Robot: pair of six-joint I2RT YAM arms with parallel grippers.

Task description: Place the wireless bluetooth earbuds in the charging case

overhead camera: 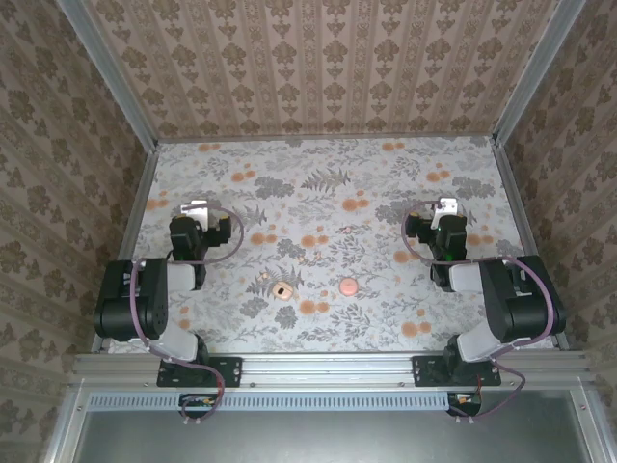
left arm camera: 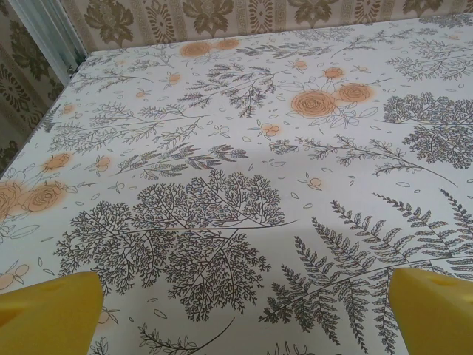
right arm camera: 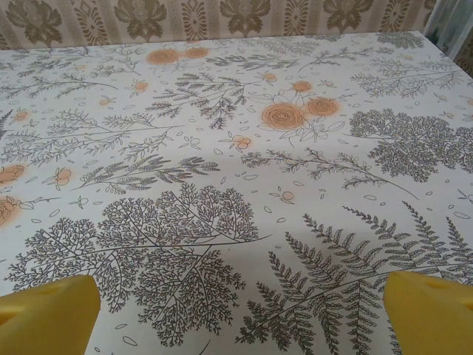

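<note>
The charging case (overhead camera: pixel 347 286) is a small round salmon-pink puck lying on the flowered tablecloth near the table's middle front. To its left lies a second small round tan piece (overhead camera: pixel 281 289) with a dark spot in its top. Tiny pale bits (overhead camera: pixel 308 258) that may be the earbuds lie just behind these, too small to tell for sure. My left gripper (overhead camera: pixel 198 207) rests at the left, open and empty, far from the case. My right gripper (overhead camera: pixel 445 205) sits at the right, open and empty too. Yellow fingertips (left arm camera: pixel 48 314) (right arm camera: pixel 432 310) frame bare cloth in both wrist views.
The floral tablecloth (overhead camera: pixel 328 183) covers the whole table. Patterned walls (overhead camera: pixel 318 68) and aluminium frame posts (overhead camera: pixel 145 174) close in the back and both sides. The arms' bases are bolted to the front rail (overhead camera: pixel 328 368).
</note>
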